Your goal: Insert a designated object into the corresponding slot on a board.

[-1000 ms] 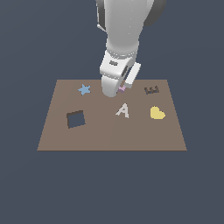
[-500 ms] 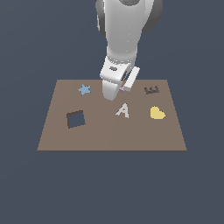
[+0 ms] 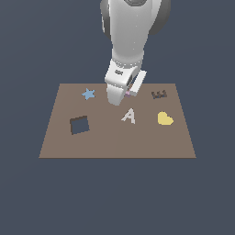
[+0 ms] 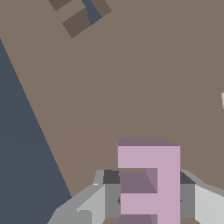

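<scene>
The gripper (image 4: 148, 199) is clamped on the pink E block (image 4: 151, 179). Below it lies the board (image 3: 114, 137); the E-shaped slot (image 3: 159, 94) sits near the gripper.

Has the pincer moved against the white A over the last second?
No clear shift: the pincer hangs in the same spot, just up-left of the white A on the board.

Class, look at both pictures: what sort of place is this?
A simulated shape-sorting bench, probably: a brown board with cutouts floats on flat grey, carrying a star and heart, while one arm holds a pink E.
</scene>
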